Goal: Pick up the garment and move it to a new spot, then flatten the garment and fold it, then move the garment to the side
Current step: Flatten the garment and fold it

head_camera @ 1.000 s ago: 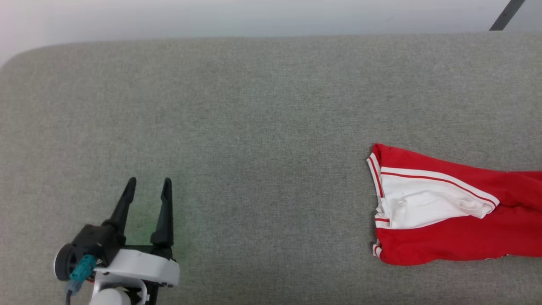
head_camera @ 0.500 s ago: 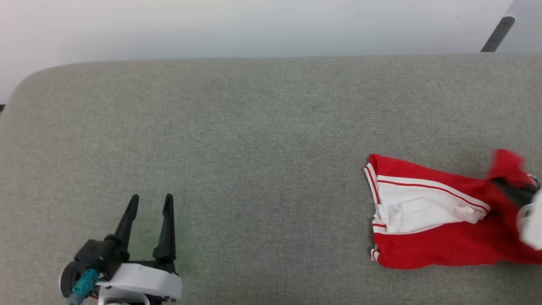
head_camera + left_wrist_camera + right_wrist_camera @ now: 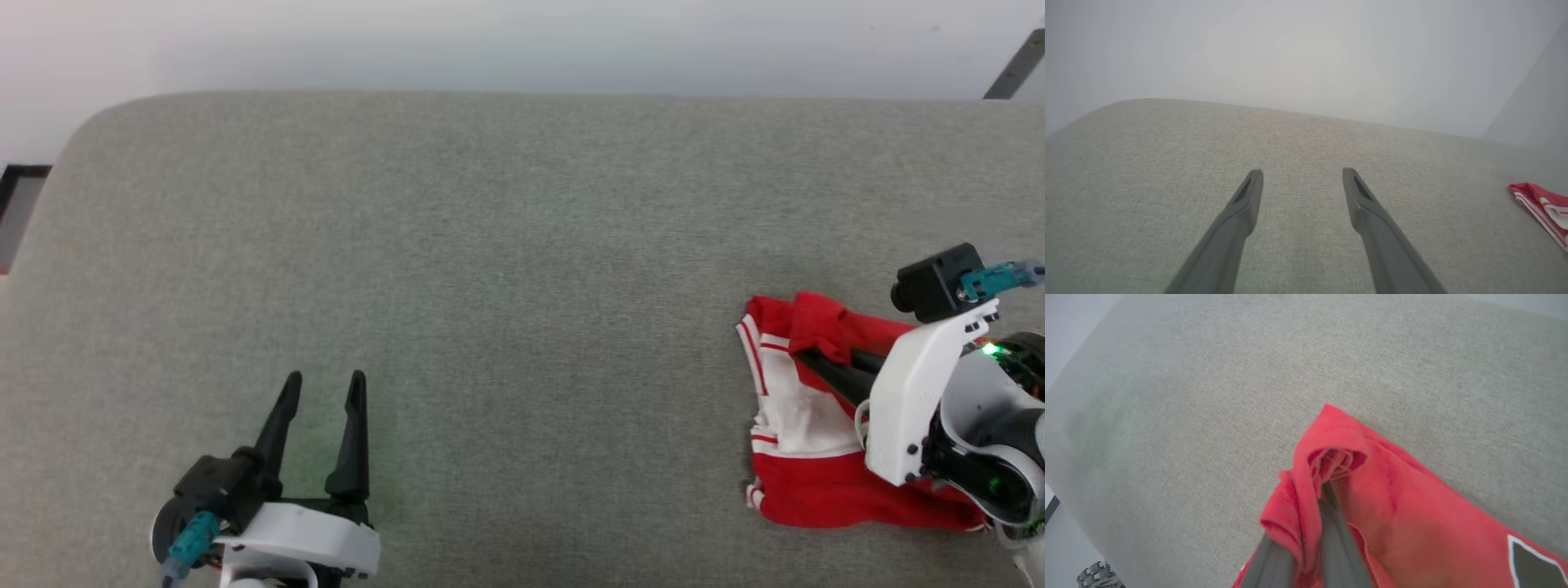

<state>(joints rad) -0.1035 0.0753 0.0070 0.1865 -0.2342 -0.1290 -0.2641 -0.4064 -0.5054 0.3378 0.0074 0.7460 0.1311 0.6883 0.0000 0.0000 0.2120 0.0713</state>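
- Pinching a bunched fold of the garment (image 3: 816, 490), the right gripper (image 3: 808, 357) has its two dark fingers pressed together; in the right wrist view red cloth (image 3: 1412, 522) wraps over and around the gripper's (image 3: 1325, 498) tips.
- The garment lies crumpled at the right side of the grey fabric surface (image 3: 522, 245); a white panel edged with red-and-white striped trim faces left; a black patch outlined in white shows in the right wrist view's lower right corner.
- The left gripper (image 3: 325, 378) sits at the lower left, its fingers spread wide over bare surface, well apart from the garment; its wrist view shows the spread gripper (image 3: 1302, 173) and a striped corner of the garment (image 3: 1541, 204) far right.
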